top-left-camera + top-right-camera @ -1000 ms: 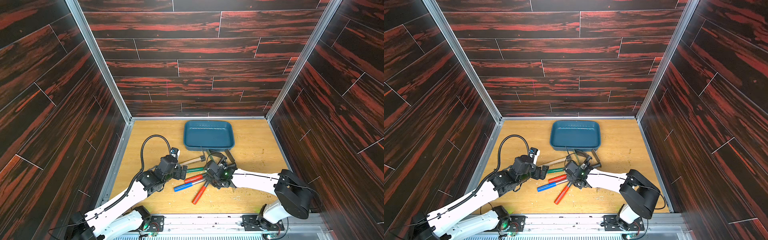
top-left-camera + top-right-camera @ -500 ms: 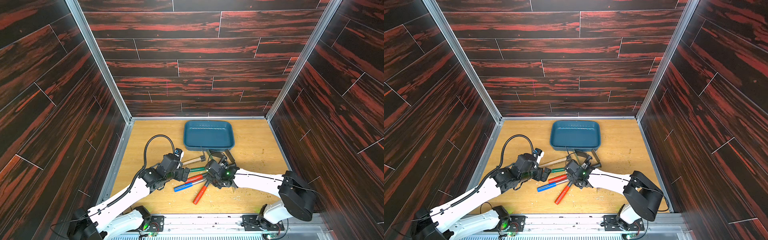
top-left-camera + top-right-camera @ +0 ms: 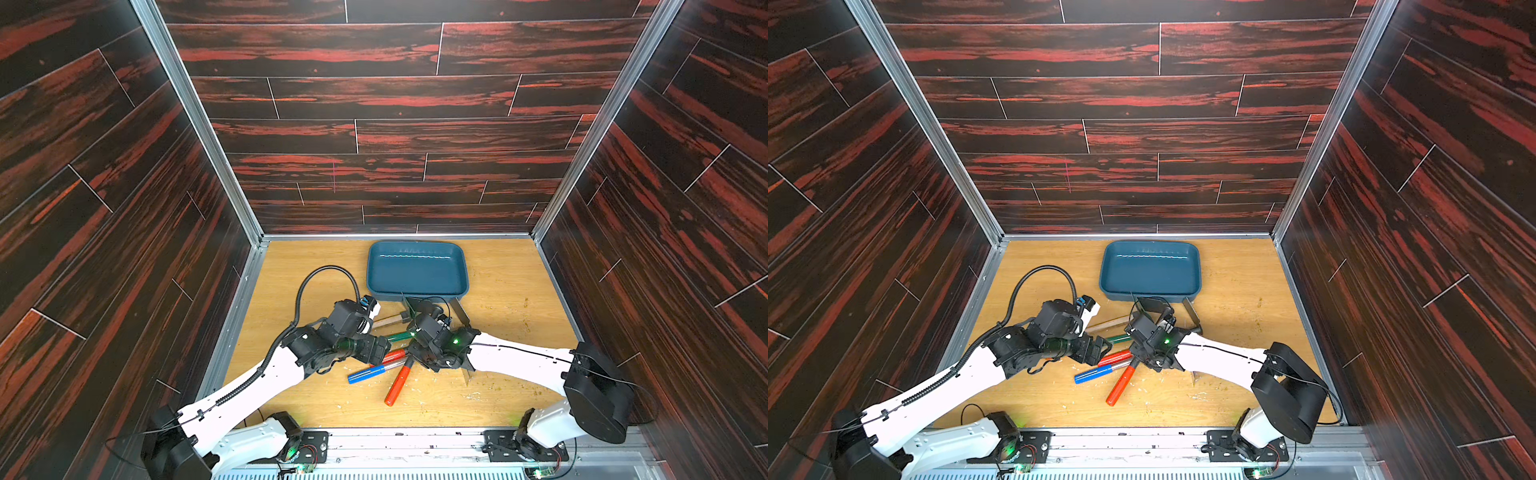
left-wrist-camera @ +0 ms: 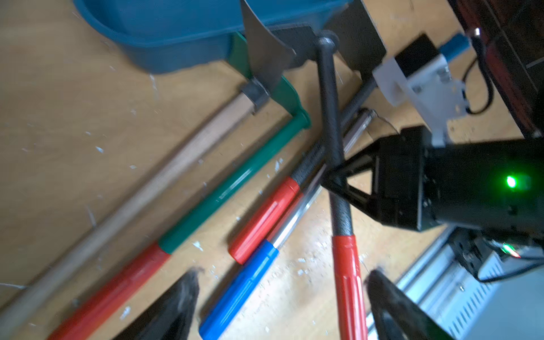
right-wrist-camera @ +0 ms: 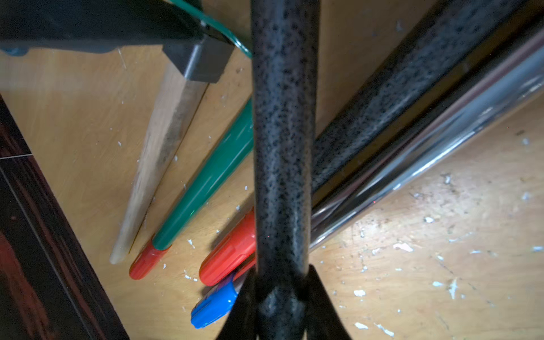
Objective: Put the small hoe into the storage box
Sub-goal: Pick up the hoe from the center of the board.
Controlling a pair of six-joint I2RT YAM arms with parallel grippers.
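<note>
Teal storage box (image 3: 415,272) sits by the back wall. The small hoe (image 3: 397,386) lies outside it, across other handles; only the wrist views show the right gripper (image 5: 282,294) clamped on its speckled shaft, the left gripper (image 4: 282,306) spread wide, holding nothing.

No readable text, label, brand or number in any view. Storage box (image 3: 415,272): plain plastic, no marking. Small hoe (image 5: 282,147): speckled shaft and red grip, nothing printed that can be made out. Blue handle (image 4: 238,291) lying near the storage box: too blurred to read anything on it.
</note>
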